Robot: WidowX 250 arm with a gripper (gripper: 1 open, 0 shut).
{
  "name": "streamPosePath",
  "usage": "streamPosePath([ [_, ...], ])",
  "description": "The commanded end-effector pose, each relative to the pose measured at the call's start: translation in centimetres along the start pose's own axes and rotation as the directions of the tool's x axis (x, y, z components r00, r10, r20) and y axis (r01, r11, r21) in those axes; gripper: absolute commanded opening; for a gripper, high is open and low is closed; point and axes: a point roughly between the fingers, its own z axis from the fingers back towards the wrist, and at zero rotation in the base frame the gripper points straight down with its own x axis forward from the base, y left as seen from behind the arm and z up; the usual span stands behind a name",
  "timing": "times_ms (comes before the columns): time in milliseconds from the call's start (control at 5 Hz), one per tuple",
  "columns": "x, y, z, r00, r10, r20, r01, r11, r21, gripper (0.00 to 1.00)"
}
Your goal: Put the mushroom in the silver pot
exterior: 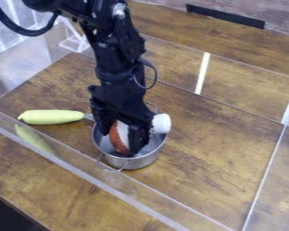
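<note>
Legible text, labels, brands, numbers, signs: none. No readable marking on the silver pot (130,149), the mushroom (122,136) inside it, the black gripper (123,135) above it, the yellow-green vegetable toy (51,116) left of the pot, or the wooden table (219,171).

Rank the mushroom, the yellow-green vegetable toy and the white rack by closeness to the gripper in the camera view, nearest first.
From the gripper:
1. mushroom, between the fingers, down in the silver pot.
2. yellow-green vegetable toy, on the table to the picture's left.
3. white rack, far back at upper left.
</note>
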Motion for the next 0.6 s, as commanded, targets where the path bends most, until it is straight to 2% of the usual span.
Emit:
streamPosePath([
  [0, 1.06, 0.89, 1.23, 0.998, 0.024, 0.058, -0.024, 1.0, 0.004, 1.0],
  [400, 1.56, 0.89, 1.39, 0.997, 0.034, 0.067, -0.034, 0.999, -0.005, 1.0],
])
